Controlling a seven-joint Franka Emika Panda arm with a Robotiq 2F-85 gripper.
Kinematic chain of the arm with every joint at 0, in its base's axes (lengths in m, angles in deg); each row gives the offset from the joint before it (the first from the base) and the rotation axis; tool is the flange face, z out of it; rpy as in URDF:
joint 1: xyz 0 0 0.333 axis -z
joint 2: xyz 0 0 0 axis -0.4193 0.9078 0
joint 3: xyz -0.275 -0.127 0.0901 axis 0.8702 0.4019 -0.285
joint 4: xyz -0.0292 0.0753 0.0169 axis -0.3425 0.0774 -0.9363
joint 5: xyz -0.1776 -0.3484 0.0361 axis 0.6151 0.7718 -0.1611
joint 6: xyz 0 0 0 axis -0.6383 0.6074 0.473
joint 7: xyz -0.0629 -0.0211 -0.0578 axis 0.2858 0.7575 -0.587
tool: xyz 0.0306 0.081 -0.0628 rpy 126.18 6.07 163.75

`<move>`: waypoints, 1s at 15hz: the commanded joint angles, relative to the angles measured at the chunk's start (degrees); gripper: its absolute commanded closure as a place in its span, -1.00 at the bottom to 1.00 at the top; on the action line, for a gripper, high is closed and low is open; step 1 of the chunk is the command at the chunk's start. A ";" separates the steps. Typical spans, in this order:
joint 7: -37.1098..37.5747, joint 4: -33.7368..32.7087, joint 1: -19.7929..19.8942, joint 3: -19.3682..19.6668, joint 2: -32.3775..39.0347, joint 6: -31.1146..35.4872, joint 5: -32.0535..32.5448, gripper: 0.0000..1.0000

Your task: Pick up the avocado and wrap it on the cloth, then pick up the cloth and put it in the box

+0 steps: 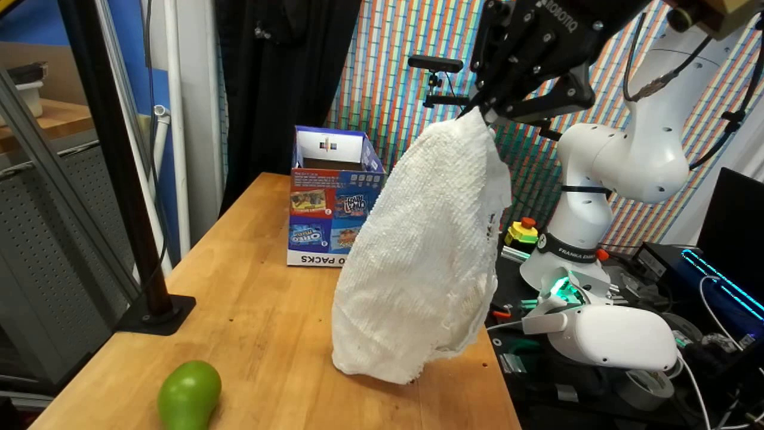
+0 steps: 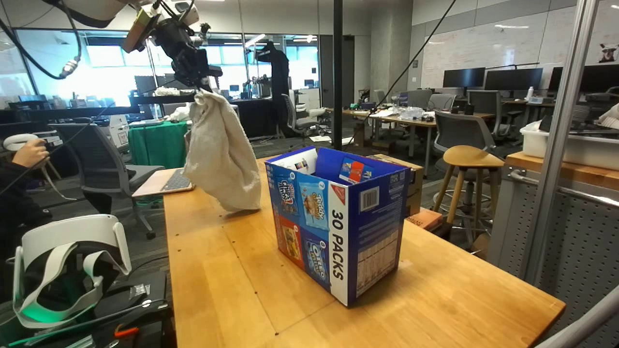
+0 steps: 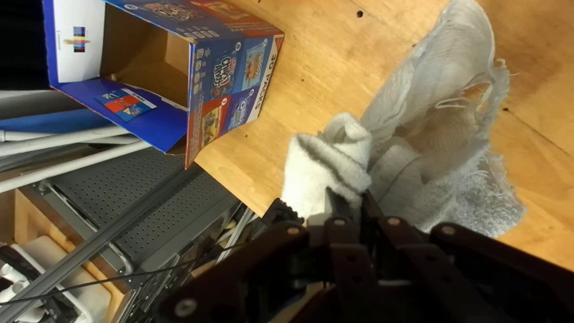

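Avocado (image 1: pixel 190 395) cropped below, cloth (image 1: pixel 421 251) partly hiding box (image 1: pixel 333 200)

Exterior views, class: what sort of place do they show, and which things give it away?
Most likely a robotics lab, perhaps within an open-plan office: there is a white robot arm, a row of monitors and a large whiteboard.

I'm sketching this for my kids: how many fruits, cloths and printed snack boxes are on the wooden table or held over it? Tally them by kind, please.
Fruits: 1, the green avocado on the wooden table
Cloths: 1, the white cloth held in the pincer
Snack boxes: 1, the blue box standing on the wooden table
Total: 3
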 commanded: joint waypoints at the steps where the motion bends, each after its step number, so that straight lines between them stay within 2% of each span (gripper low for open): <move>1: 0.25 0.71 -0.04 -0.41 -2.08 -0.87 -0.49 0.85; 4: -0.28 1.76 0.62 0.38 -1.18 -0.46 -1.33 0.85; 10: -1.76 5.07 3.23 4.67 4.47 2.19 -4.23 0.85; 11: -2.11 5.05 3.72 5.57 6.08 2.96 -4.77 0.73; 12: -2.29 4.91 4.00 6.27 7.21 3.37 -5.37 0.30; 14: -2.32 4.91 4.70 7.87 9.65 4.65 -6.20 0.23; 15: -2.40 5.18 5.09 8.69 10.80 5.49 -6.44 0.09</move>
